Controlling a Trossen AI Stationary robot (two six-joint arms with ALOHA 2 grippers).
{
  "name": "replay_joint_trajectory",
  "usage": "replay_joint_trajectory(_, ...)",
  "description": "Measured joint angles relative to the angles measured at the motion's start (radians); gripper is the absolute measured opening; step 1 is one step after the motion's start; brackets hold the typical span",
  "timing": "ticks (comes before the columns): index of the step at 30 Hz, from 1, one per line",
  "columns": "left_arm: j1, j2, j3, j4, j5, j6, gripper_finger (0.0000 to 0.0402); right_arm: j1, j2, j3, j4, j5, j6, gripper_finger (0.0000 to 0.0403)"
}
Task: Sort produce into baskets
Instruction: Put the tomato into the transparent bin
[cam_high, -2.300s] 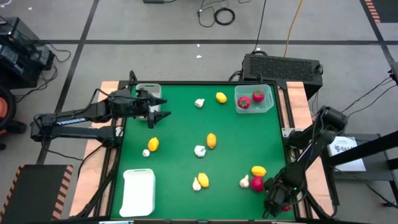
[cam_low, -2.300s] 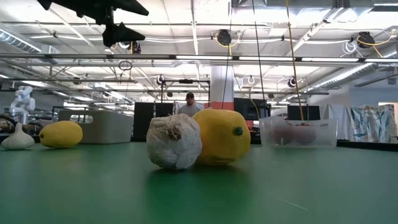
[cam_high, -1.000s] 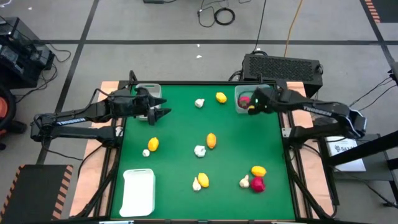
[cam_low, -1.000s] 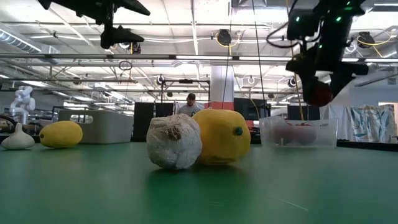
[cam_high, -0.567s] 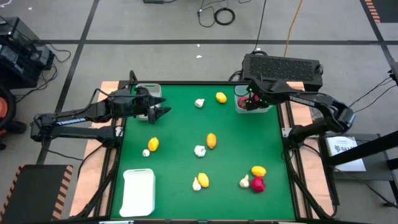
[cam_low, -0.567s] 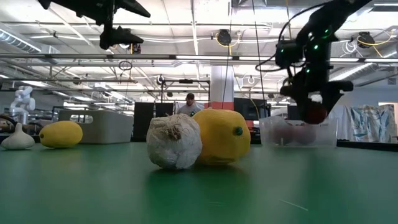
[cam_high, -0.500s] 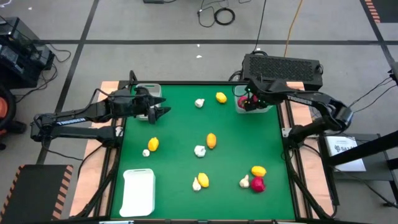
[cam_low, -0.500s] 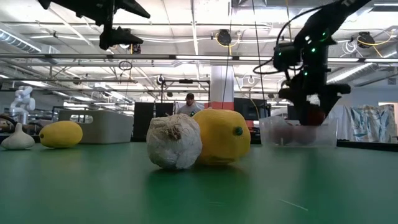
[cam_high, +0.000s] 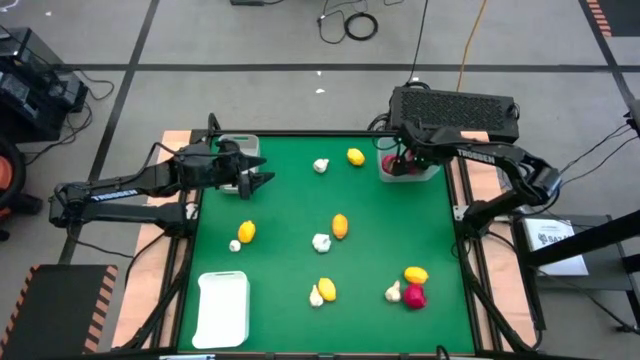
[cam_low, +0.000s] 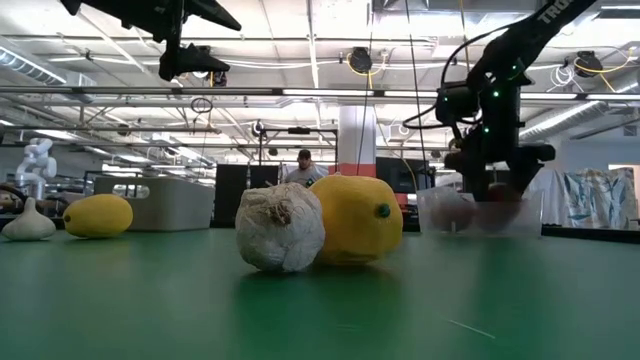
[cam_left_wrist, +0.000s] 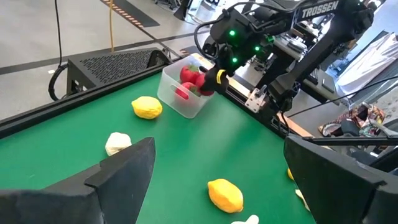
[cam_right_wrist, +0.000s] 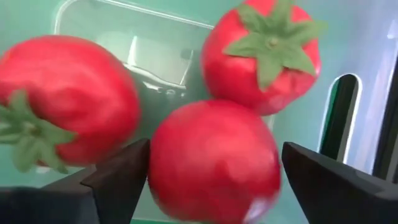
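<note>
Red fruit (cam_right_wrist: 214, 163) sits between the spread fingers of the right gripper (cam_high: 398, 163), lowered into the clear bin (cam_high: 412, 172) at two o'clock, apparently for release. Left gripper (cam_high: 262, 178) waits unclenched at ten o'clock.

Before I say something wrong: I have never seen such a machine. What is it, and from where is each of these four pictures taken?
It is a robot with two dark arms at a green table, sorting toy produce into bins. One picture looks straight down, one looks level across the table top, and one camera sits on each wrist.

On the table lie yellow fruits, white bulbs, one red fruit and a white tray.

The left gripper hovers open by the grey bin, holding nothing. The right gripper reaches into the clear bin. It is open, with a red fruit between its fingers and two more beside it.
</note>
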Motion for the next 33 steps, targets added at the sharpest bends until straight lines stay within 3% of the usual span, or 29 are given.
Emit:
replay_joint_trajectory(15, 0.000, 0.000, 0.000, 0.005, -0.004, 0.001, 0.0361, 0.001, -0.043, 0.001, -0.002, -0.005, -0.007, 0.0360)
replay_joint_trajectory(26, 0.000, 0.000, 0.000, 0.007, -0.008, 0.001, 0.0361, 0.025, -0.088, 0.217, -0.045, -0.187, -0.034, 0.0361)
replay_joint_trajectory(33, 0.000, 0.000, 0.000, 0.005, -0.008, 0.010, 0.0361, 0.178, -0.088, 0.346, -0.138, -0.338, 0.048, 0.0361)
